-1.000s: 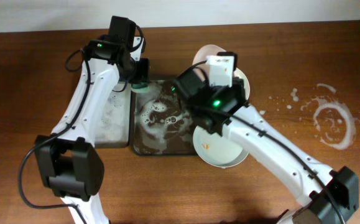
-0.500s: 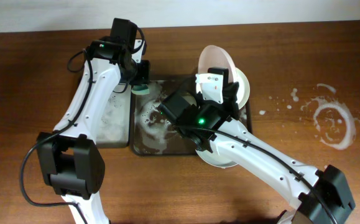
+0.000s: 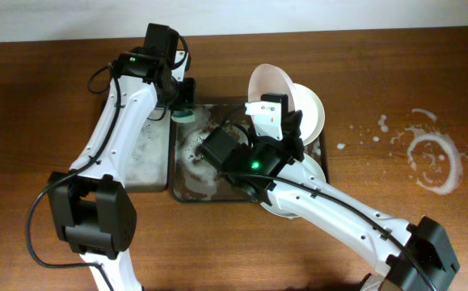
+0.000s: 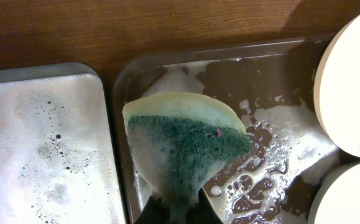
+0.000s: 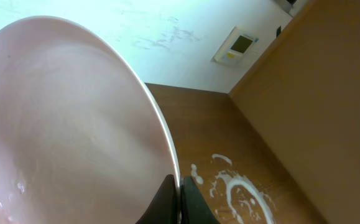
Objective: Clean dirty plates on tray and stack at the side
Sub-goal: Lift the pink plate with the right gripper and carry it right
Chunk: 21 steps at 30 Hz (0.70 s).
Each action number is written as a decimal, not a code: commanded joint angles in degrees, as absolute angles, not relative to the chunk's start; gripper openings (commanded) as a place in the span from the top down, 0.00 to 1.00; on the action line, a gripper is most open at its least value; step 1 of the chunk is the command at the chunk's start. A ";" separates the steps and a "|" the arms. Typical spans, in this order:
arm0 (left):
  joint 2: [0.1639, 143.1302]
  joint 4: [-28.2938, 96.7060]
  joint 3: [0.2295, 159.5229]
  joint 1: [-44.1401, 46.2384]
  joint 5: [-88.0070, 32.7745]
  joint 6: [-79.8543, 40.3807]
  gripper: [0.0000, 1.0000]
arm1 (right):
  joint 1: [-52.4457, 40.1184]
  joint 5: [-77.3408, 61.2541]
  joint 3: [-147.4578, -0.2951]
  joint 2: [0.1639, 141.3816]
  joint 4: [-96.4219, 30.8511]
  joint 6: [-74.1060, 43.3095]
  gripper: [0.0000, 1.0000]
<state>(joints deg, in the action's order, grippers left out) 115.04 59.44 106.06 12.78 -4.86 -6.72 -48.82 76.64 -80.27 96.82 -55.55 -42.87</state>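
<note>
My right gripper (image 3: 272, 103) is shut on the rim of a pale pink plate (image 3: 267, 84) and holds it tilted up on edge above the far right part of the large dark tray (image 3: 187, 184). In the right wrist view the plate (image 5: 68, 124) fills the left side, with my fingers (image 5: 180, 193) pinching its rim. A second plate (image 3: 313, 111) lies at the tray's far right. A third plate (image 3: 319, 170) lies at the front right, mostly hidden under my right arm. My left gripper (image 3: 182, 103) is shut on a green sponge (image 4: 186, 146) over the tray's far left corner (image 4: 260, 81).
A narrower tray (image 3: 141, 153) full of soapy water (image 4: 43, 143) stands left of the large tray. The large tray holds foam and puddles (image 3: 205, 153). White foam smears (image 3: 432, 158) lie on the wooden table at the right.
My right arm has moved slightly toward the front with the plate, turning it a little. My left arm has stayed in place.
</note>
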 commanded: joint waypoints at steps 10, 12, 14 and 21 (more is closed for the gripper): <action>115.42 57.52 105.82 12.95 -4.64 -7.29 0.99 | -48.95 68.47 -79.99 96.90 -55.79 -42.28 0.96; 115.42 57.54 105.82 12.95 -4.67 -7.29 0.99 | -47.83 62.08 -80.03 96.71 -56.18 -42.28 0.96; 115.42 57.74 105.82 12.95 -4.64 -7.27 0.99 | -44.62 54.04 -80.09 94.70 -57.25 -42.28 0.96; 115.42 57.91 105.82 12.97 -4.69 -7.29 0.99 | -24.51 22.94 -80.25 77.67 -56.86 -32.95 0.96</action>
